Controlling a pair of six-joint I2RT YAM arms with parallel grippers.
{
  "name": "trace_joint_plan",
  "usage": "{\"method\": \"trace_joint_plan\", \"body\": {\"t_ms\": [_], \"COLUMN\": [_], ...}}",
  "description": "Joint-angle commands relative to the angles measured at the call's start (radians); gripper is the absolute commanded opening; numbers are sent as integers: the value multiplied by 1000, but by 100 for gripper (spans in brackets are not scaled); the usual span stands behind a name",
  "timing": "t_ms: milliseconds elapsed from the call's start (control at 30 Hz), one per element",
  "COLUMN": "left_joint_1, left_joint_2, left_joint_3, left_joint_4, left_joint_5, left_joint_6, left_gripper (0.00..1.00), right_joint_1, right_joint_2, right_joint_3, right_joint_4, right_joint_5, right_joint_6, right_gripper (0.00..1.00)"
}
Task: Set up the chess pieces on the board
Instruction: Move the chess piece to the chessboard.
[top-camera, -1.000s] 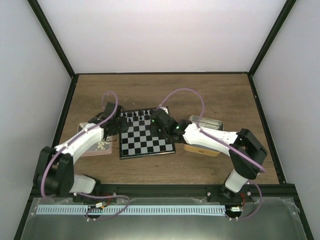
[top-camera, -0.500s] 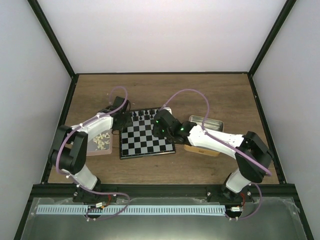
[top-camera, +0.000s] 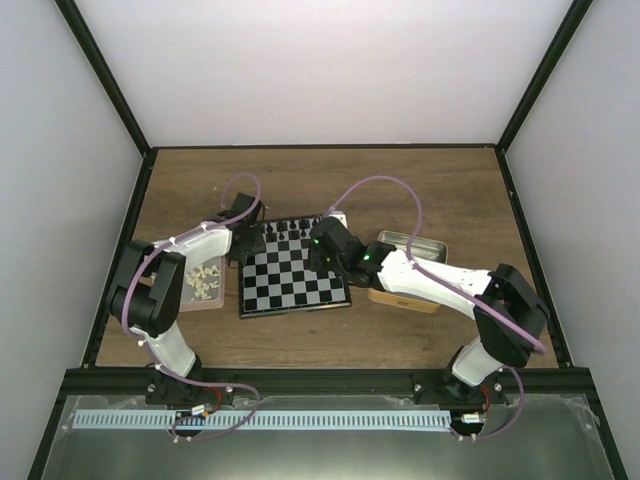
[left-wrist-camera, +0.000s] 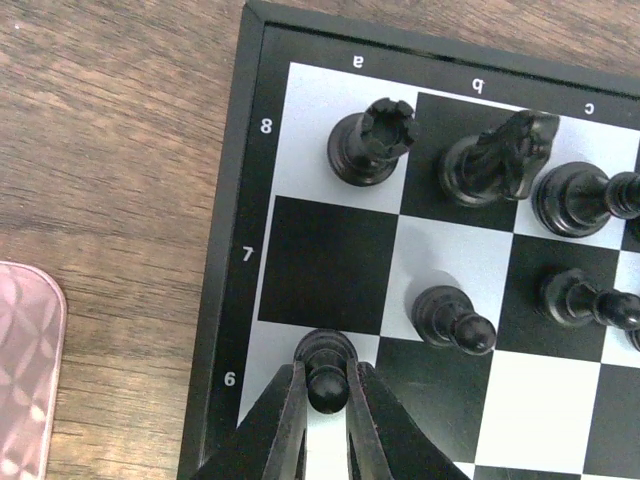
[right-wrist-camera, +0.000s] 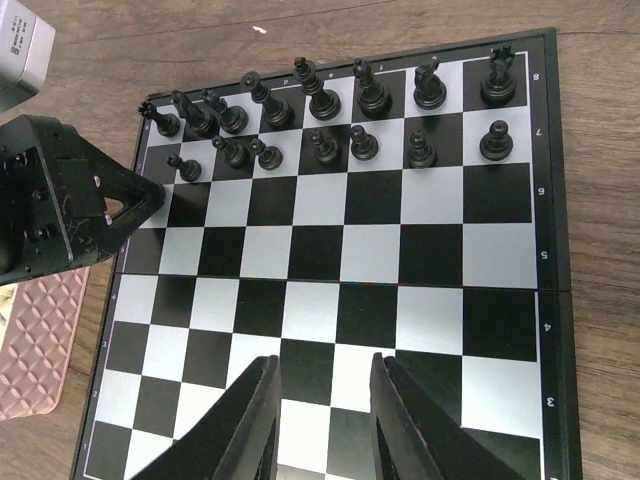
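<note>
The board (left-wrist-camera: 225, 300) fills the left wrist view, its a-file corner at the top. My left gripper (left-wrist-camera: 327, 388) is shut on a black pawn (left-wrist-camera: 326, 352) that stands at the line between squares a6 and a7. A rook (left-wrist-camera: 372, 145), a knight (left-wrist-camera: 497, 158) and a second pawn (left-wrist-camera: 450, 317) stand nearby. In the right wrist view the chess pieces (right-wrist-camera: 320, 95) line the two far rows of the board (right-wrist-camera: 430, 250). My right gripper (right-wrist-camera: 322, 400) hangs open over the bare near squares, holding nothing. From above, the left gripper (top-camera: 243, 240) is at the board's far-left corner.
A pink tray (top-camera: 195, 295) holding pale pieces lies left of the board (top-camera: 300, 290), and its corner (left-wrist-camera: 25, 370) shows in the left wrist view. A metal tin (top-camera: 412, 245) sits right of the board, beside the right arm. Dark frame rails border the wooden table.
The left arm shifted slightly at the board's far-left corner and its jaws narrowed onto a pawn. The right gripper shifted slightly to the right.
</note>
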Motion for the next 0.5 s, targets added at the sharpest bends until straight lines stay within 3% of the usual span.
{"method": "trace_joint_plan", "body": {"t_ms": [0, 467], "left_joint_1": [3, 3], "left_joint_2": [28, 77], "left_joint_3": [27, 68], "left_joint_4": [4, -8], "left_joint_5": [-35, -76], "left_joint_6": [8, 17], "left_gripper": [14, 14], "right_joint_1": [-6, -7], "right_joint_2": [-28, -42], "right_joint_3": [-17, -25], "right_joint_4": [5, -6], "right_joint_5": [33, 38], "right_joint_6": [0, 8], "right_gripper": [26, 26]}}
